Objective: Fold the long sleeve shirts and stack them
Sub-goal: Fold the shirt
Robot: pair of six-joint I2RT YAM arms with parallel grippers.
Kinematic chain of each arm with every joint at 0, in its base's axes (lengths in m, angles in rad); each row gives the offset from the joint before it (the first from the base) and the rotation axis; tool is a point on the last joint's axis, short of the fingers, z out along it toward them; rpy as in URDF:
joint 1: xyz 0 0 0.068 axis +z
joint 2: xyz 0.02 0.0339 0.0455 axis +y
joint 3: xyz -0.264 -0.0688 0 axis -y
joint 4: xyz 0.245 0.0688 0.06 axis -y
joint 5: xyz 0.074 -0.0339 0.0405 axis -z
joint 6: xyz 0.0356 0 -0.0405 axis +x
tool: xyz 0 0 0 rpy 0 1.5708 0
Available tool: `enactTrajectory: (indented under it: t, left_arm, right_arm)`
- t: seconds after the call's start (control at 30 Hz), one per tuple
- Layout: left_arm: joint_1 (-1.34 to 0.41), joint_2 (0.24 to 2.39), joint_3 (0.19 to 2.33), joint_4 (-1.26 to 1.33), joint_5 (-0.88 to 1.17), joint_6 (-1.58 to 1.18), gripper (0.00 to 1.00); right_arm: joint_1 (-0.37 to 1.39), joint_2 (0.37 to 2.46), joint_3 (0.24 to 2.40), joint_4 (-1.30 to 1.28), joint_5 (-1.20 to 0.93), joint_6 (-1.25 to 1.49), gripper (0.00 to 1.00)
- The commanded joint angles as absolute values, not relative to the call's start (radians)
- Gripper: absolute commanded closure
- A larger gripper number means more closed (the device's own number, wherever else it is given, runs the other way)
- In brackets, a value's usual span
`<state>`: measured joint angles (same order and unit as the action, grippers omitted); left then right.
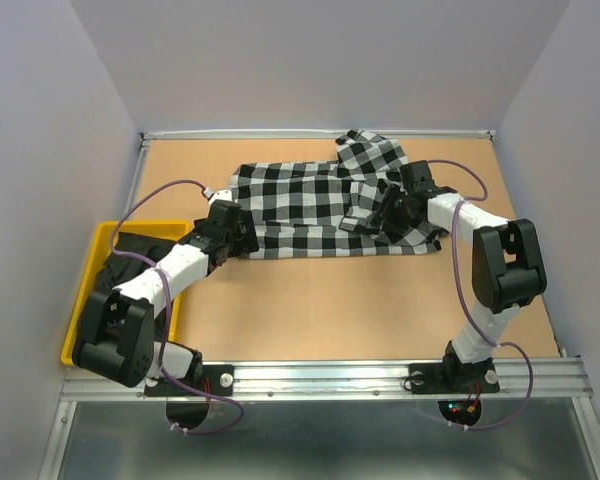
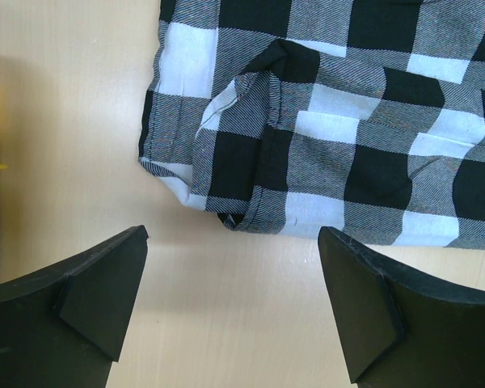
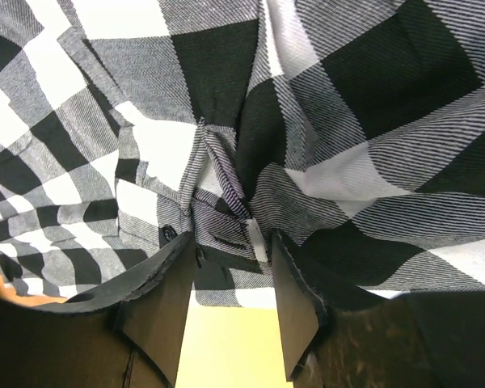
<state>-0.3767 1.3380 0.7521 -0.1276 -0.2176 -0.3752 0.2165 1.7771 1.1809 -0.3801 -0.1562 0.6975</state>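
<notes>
Left claw: I am holding my left claw (image 2: 233,242) wide open with nothing in it, hovering over the bare surface (image 1: 310,300).
Left claw position: it is hanging just beside the near left corner of the checked shirt (image 2: 331,145), apart from the cloth.
Right claw: I am setting my right claw (image 3: 234,242) on the right part of the checked shirt, its 2 fingers (image 3: 166,299) standing on either side of a puckered ridge of cloth.
Right claw grip: I cannot tell whether the fingers are clamping that ridge.
Checked shirt: it is lying spread across the far half of the surface, rumpled at its right end.
Black shirt (image 1: 130,255): it is lying bunched in the yellow bin (image 1: 88,290) at the left edge, beside my left arm.
</notes>
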Motion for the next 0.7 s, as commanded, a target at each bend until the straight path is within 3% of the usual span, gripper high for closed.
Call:
enactTrajectory:
  t: [0.0,0.37,0.67]
  left_arm:
    - [-0.374,1.327,0.773,-0.130,-0.239,-0.380,0.01]
    - [-0.374,1.327,0.775,-0.130,-0.242,-0.379,0.01]
    - [-0.374,1.325,0.775,-0.130,-0.241,-0.379,0.01]
  right_arm:
    - [0.219,1.770,1.210,-0.331,-0.195,0.704,0.52]
    - [0.219,1.787,1.241,-0.324,-0.245,0.699,0.68]
    - [0.219,1.827,1.224,-0.301,-0.212,0.701,0.68]
